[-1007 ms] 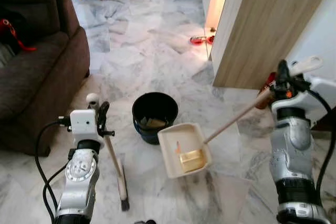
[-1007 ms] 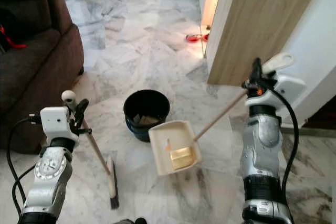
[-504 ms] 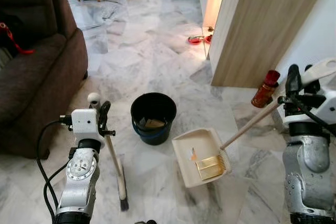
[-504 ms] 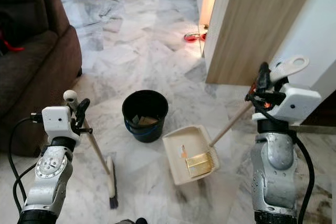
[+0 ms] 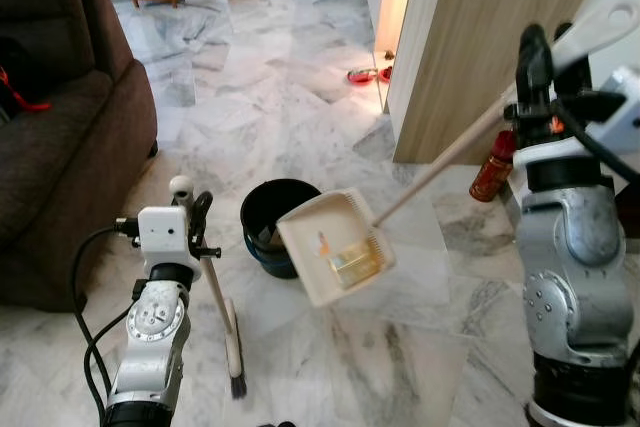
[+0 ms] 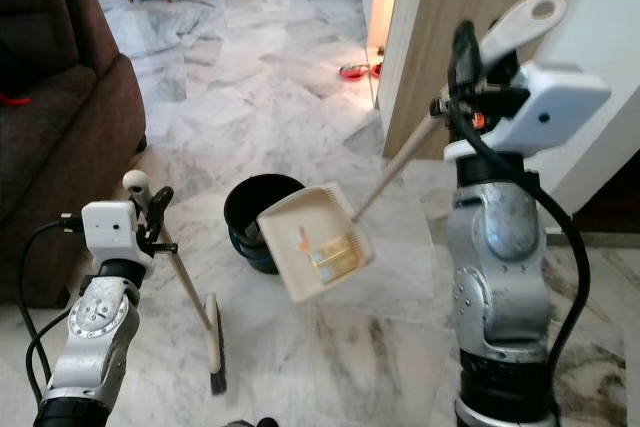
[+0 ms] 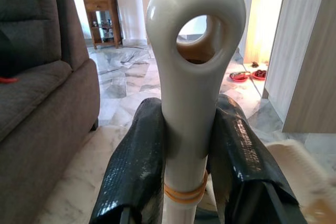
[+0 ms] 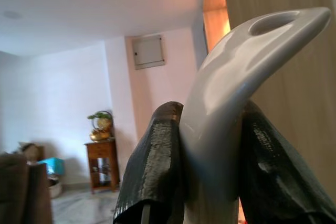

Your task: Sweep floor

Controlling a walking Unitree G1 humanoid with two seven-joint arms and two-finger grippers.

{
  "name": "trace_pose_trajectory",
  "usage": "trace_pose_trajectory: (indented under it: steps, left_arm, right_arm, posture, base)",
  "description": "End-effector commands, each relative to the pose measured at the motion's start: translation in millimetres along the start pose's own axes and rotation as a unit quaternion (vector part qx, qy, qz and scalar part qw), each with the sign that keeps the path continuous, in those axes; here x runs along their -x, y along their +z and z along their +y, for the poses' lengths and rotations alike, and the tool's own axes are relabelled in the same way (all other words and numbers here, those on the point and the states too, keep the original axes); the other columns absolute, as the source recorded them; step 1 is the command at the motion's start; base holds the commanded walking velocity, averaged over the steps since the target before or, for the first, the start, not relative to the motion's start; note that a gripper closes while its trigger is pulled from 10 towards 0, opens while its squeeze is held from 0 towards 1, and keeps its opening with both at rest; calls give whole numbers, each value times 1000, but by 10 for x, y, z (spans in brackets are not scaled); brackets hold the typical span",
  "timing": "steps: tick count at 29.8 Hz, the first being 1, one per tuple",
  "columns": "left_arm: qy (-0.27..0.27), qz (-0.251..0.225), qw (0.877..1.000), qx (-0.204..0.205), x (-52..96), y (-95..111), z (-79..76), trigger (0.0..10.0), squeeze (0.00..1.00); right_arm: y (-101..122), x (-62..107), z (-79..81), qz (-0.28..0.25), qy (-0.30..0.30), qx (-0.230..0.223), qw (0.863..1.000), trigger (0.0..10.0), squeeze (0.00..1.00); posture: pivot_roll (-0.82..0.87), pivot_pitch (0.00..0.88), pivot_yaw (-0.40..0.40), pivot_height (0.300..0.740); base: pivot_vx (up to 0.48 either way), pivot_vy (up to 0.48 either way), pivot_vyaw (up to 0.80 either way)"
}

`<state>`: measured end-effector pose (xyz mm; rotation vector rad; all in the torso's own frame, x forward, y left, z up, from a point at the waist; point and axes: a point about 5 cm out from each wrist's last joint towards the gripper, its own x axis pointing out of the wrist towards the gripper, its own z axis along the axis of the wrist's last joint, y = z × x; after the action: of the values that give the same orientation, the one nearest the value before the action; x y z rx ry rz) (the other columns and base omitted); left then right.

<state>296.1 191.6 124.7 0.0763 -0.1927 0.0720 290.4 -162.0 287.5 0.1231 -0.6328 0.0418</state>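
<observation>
**Dustpan raised beside the bucket**

The left gripper (image 5: 196,230) is clamped on the broom (image 5: 222,309), whose bristles rest on the marble floor (image 5: 280,107). The black bucket (image 5: 268,219) stands just right of it. The right gripper (image 5: 534,52) squeezes the handle of the dustpan (image 5: 332,246), tilted over the bucket's rim with debris inside.

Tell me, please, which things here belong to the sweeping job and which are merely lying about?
Job: dustpan in right gripper; broom in left gripper; black bucket.
Lying about: sofa, red bottle, red bowls.
</observation>
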Motion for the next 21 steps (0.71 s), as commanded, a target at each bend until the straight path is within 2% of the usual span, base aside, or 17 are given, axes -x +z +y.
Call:
trace_pose_trajectory:
  steps: [1,3,9,13,16,21]
  left_arm:
    - [-1,-25,1000,-8,-28,86,11,10000,0]
    - [4,-27,1000,-13,-15,93,28,10000,0]
    - [11,-31,999,-19,15,105,44,10000,0]
    - [21,-42,999,-22,35,139,62,10000,0]
    - [24,-46,998,-23,54,149,67,10000,0]
    - [25,-47,998,-26,63,145,65,10000,0]
  right_arm:
    - [118,-57,69,-28,6,-17,999,10000,0]
    - [91,-124,163,-30,3,-48,998,10000,0]
    - [15,-163,213,-12,-11,-67,998,10000,0]
    - [-6,-162,254,-8,-3,-71,997,10000,0]
    - [25,-159,303,-21,22,-56,998,10000,0]
    - [63,-158,333,-35,30,-60,997,10000,0]
  posture:
    - [-15,22,9,740]
    - [-3,18,5,740]
    - [14,16,1,740]
    - [16,16,3,740]
    - [16,15,4,740]
    - [16,16,5,740]
  base:
    - [0,0,0]
    - [0,0,0]
    - [0,0,0]
    - [0,0,0]
    - [0,0,0]
    - [0,0,0]
